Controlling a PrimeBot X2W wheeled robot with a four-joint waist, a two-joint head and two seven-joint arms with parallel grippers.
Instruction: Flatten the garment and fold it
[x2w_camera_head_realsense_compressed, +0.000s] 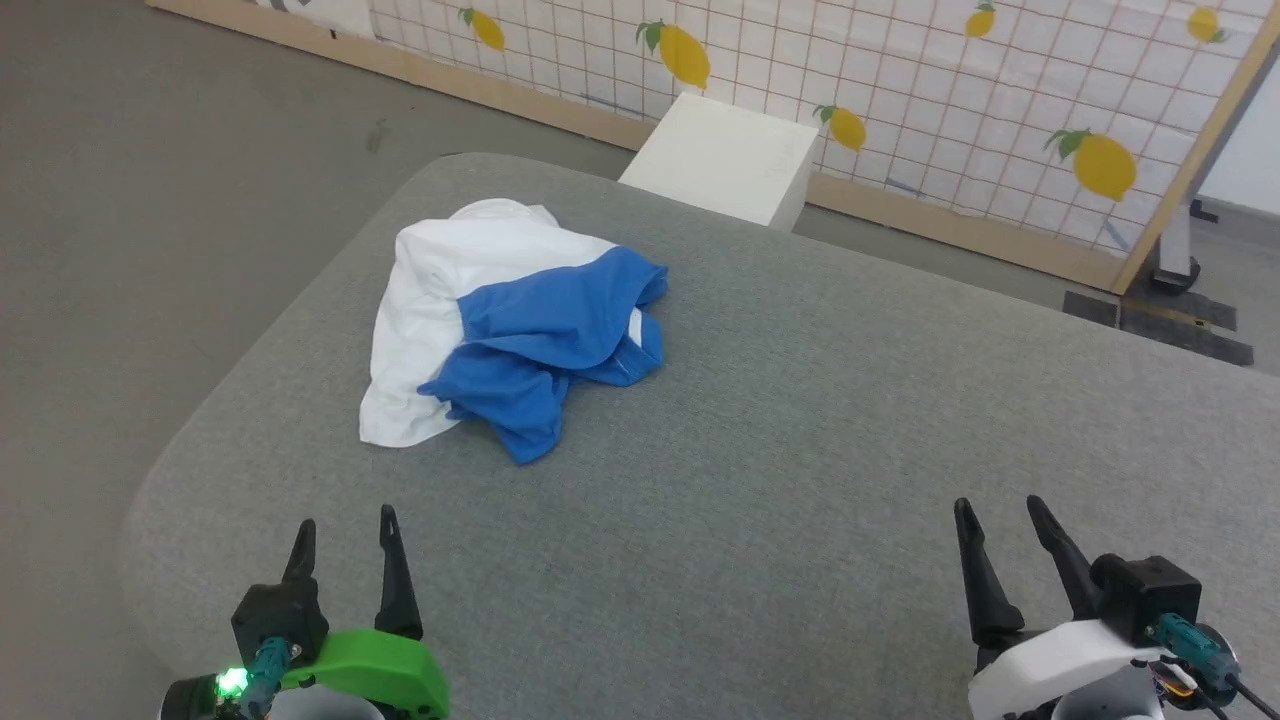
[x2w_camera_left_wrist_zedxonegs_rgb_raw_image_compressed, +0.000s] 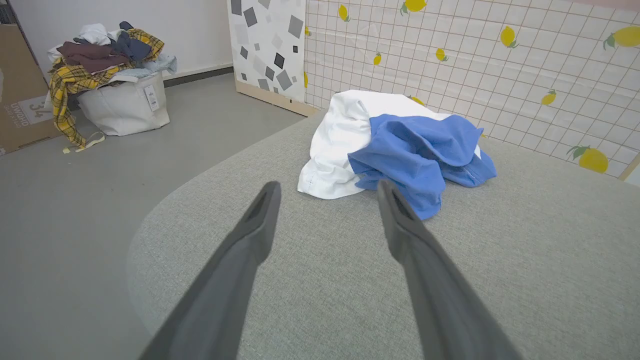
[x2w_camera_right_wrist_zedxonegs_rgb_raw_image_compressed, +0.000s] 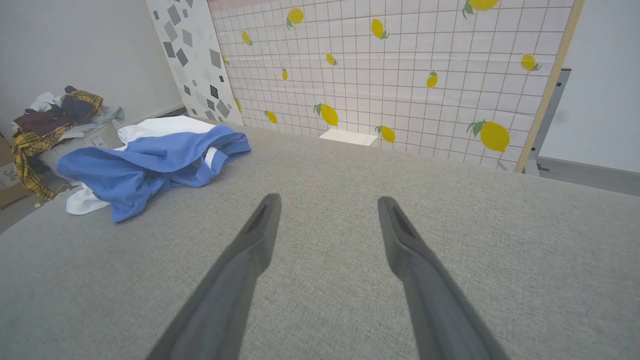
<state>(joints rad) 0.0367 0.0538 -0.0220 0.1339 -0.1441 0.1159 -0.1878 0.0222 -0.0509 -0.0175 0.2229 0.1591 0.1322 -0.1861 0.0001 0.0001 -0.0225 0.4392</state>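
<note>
Grey bench (x2w_camera_head_realsense_compressed: 800, 450) holds a crumpled shirt (x2w_camera_head_realsense_compressed: 500, 320). The left hand (x2w_camera_head_realsense_compressed: 346, 516) and right hand (x2w_camera_head_realsense_compressed: 998, 500) sit wide open, empty. Each should pinch a white edge, then pull apart gently.

Test studio with propped lemon-print backdrop panel (x2w_camera_head_realsense_compressed: 950, 120), padded grey table (x2w_camera_head_realsense_compressed: 800, 450), heaped laundry bag (x2w_camera_left_wrist_zedxonegs_rgb_raw_image_compressed: 125, 105), bare floor (x2w_camera_head_realsense_compressed: 150, 200).

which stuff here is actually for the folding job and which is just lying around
For the job:
- garment, crumpled on the grey surface
- left gripper, open
- right gripper, open

Lying about:
- white box
- basket of clothes
- lemon screen
- cardboard box
</note>
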